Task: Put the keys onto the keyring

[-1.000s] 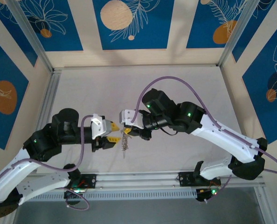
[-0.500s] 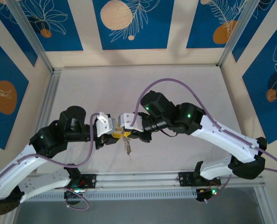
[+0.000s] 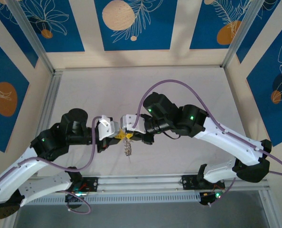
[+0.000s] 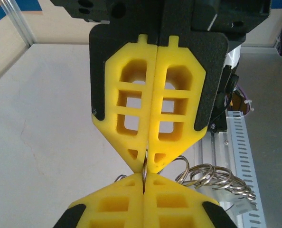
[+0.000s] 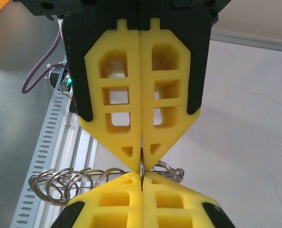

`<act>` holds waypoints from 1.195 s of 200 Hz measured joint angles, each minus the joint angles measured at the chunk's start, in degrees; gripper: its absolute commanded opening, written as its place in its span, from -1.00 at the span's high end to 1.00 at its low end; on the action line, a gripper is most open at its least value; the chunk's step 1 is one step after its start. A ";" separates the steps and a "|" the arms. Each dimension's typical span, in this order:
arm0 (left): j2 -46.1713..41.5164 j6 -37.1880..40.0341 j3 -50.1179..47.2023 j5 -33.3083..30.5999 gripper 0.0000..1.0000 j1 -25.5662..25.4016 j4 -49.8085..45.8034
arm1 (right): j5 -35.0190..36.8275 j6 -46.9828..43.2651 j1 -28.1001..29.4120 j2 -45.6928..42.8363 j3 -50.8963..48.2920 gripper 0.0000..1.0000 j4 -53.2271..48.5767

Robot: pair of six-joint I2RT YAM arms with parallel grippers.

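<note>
Left tool (image 3: 117, 137) and right tool (image 3: 129, 134) meet tip to tip, each pinching the thin wire of the keyring (image 4: 212, 176). Its silvery loops dangle, half hidden behind yellow fingers (image 4: 179, 202).

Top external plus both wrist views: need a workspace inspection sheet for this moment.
Surface: pale table, faint creases, no damage seen.
Job's things: keyring is a string of silvery wire rings dangling below the claw tips. Any keys are too small to tell apart.
Clutter: nothing seen.
Grippers: left claw and right claw meet tip to tip, both shut, with one thin ring of the keyring pinched in both.
Cables: purple cable arcs over the right arm and another loops by the left arm. Neither touches the keyring.
Surroundings: blue leaf-print panels behind, slotted rail at the near edge.
</note>
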 measured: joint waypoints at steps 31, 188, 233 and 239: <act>-1.14 -0.13 -1.03 0.39 1.00 0.00 1.42 | -0.57 1.44 -0.31 -0.42 -0.94 0.59 0.68; -6.71 -3.08 -5.84 0.90 1.00 0.00 9.99 | -10.78 9.31 -4.85 -3.93 -8.04 1.00 7.54; -10.05 -4.48 -9.70 1.18 1.00 0.00 14.10 | -17.77 11.43 -6.62 -0.70 -7.48 1.00 7.39; -10.32 -4.66 -10.21 1.29 1.00 0.00 14.82 | -18.84 11.61 -6.86 -0.07 -7.06 1.00 7.19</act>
